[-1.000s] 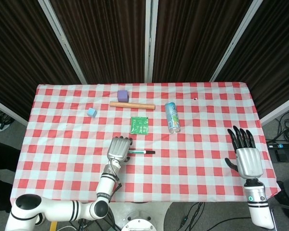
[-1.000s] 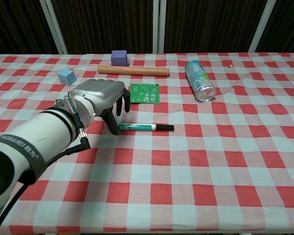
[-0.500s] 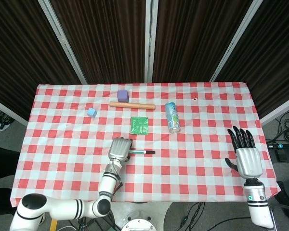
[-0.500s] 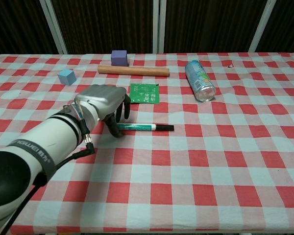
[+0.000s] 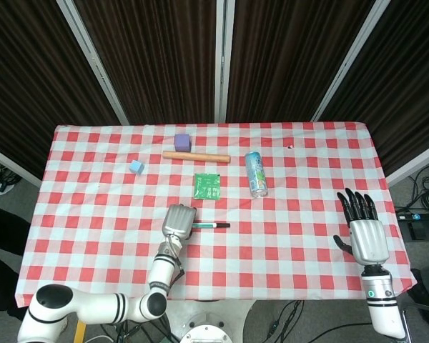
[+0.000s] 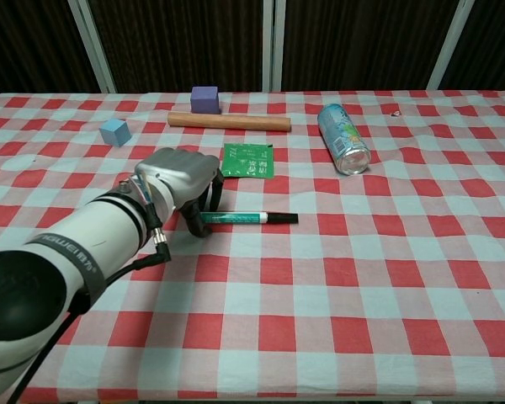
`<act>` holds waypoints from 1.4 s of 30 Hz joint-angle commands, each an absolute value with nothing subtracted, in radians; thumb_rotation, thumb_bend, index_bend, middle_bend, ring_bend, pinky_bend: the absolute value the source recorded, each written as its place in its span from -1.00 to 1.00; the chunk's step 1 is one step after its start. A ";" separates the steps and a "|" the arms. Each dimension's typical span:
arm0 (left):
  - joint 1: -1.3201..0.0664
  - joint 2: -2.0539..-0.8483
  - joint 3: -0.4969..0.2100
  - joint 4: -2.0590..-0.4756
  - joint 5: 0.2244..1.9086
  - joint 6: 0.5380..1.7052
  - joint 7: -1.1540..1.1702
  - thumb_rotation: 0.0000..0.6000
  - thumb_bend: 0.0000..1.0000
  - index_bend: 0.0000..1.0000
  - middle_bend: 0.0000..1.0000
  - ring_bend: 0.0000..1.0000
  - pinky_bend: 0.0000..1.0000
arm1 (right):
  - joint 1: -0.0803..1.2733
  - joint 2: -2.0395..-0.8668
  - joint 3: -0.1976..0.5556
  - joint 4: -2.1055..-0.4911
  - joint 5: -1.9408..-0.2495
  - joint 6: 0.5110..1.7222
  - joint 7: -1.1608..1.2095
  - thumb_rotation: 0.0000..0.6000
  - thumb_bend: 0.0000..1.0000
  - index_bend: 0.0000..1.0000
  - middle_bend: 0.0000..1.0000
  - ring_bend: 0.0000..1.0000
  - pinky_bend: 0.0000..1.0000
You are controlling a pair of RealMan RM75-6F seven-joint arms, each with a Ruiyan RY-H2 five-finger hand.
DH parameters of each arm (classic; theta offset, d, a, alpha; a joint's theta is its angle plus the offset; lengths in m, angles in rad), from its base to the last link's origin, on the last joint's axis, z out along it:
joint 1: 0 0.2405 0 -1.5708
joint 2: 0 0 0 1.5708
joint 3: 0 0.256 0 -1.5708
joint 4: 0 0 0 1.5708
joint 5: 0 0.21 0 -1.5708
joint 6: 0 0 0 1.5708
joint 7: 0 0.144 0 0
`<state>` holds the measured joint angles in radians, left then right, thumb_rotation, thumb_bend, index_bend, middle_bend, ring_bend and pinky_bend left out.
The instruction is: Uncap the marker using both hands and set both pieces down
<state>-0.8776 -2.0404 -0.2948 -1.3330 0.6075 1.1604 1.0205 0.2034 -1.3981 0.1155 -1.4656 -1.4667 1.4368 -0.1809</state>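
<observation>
The marker [image 5: 211, 226] [image 6: 251, 219] lies flat on the checked cloth, its green body to the left and its black cap end to the right. My left hand [image 5: 177, 220] [image 6: 182, 181] sits over the marker's left end. Its fingers [image 6: 214, 198] curl down behind the barrel, the thumb comes in from the front, and they pinch the green end between them. My right hand [image 5: 366, 233] hovers near the table's right edge with fingers spread and nothing in it, far from the marker. The chest view does not show it.
A green packet [image 5: 208, 186] [image 6: 249, 161] lies just beyond the marker. A tipped drink can [image 5: 255, 174] [image 6: 343, 138] is to the right of it. Further back are a wooden rod [image 5: 196, 156], a purple cube [image 5: 181, 142] and a small blue cube [image 5: 135, 166].
My left hand has lowered a little over the marker's left end and its fingers have curled down around it. The marker and my right hand have stayed put.
</observation>
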 commanded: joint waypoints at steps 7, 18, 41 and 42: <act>-0.891 -2.044 -0.298 -1.336 0.584 1.167 1.035 1.00 -0.34 -0.01 0.05 -0.08 0.05 | 0.208 -1.400 0.115 -1.460 -1.464 1.429 -0.174 1.00 -0.88 -1.00 -1.00 -1.00 -1.00; -0.897 -2.032 -0.305 -1.358 0.581 1.175 1.019 1.00 -0.20 0.03 0.09 -0.04 0.10 | 0.215 -1.398 0.112 -1.470 -1.468 1.421 -0.187 1.00 -0.88 -1.00 -1.00 -1.00 -1.00; -0.945 -1.970 -0.329 -1.564 0.673 1.215 0.972 1.00 -0.14 0.06 0.12 -0.02 0.11 | 0.396 -1.456 0.152 -1.511 -1.485 1.224 -0.359 1.00 -0.48 -0.23 -0.45 -1.00 -1.00; -0.950 -1.973 -0.332 -1.560 0.672 1.217 0.974 1.00 -0.14 0.06 0.12 -0.02 0.11 | 0.406 -1.461 0.155 -1.515 -1.476 1.210 -0.362 1.00 -0.48 -0.23 -0.43 -1.00 -1.00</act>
